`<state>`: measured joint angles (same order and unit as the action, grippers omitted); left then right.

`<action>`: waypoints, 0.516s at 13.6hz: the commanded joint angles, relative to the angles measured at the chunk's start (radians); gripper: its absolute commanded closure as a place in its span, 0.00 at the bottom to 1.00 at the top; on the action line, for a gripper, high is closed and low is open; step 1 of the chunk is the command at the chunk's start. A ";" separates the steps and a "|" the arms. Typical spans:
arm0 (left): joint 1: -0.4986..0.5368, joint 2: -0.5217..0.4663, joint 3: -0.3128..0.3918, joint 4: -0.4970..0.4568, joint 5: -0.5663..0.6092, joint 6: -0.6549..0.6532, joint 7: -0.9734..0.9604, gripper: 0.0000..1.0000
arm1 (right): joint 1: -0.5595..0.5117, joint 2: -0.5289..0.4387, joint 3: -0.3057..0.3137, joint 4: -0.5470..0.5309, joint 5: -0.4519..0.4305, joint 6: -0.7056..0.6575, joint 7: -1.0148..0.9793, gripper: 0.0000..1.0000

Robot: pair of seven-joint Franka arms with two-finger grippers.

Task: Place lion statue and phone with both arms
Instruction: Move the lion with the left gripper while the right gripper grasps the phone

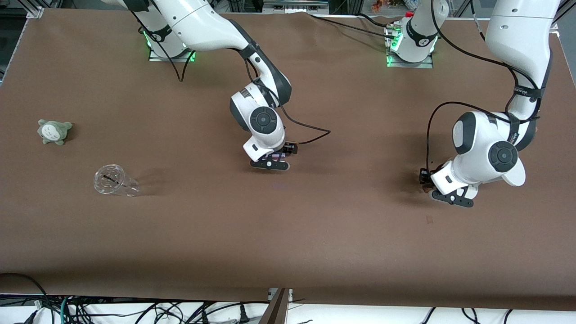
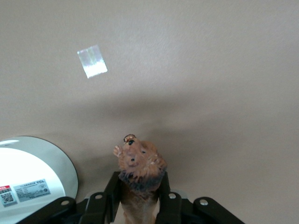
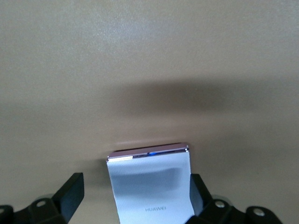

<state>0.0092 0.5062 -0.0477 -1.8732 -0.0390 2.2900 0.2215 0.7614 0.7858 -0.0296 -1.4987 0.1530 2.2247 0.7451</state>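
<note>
— Lion, where is it?
— Clamped in the left claw, low over the table, at four o'clock.
— Phone?
— Near the table's centre, between the right claw's spread fingers.

"HUAWEI" printed faintly on the pale face of the phone. White round disc near the lion statue carries a sticker reading "TCL", with a QR code beside it; the small print is unreadable.
</note>
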 commanded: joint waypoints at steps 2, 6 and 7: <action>0.028 0.018 -0.012 -0.014 0.014 0.020 0.036 0.95 | 0.022 -0.007 -0.013 -0.025 -0.021 -0.007 -0.018 0.00; 0.035 0.037 -0.014 -0.014 0.013 0.020 0.038 0.86 | 0.021 -0.008 -0.015 -0.038 -0.021 -0.007 -0.064 0.00; 0.038 0.040 -0.014 -0.014 0.013 0.020 0.038 0.75 | 0.021 -0.008 -0.015 -0.043 -0.021 -0.007 -0.064 0.00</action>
<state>0.0290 0.5441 -0.0484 -1.8837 -0.0390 2.2995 0.2419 0.7686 0.7887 -0.0319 -1.5242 0.1412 2.2219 0.6924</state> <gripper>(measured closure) 0.639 0.000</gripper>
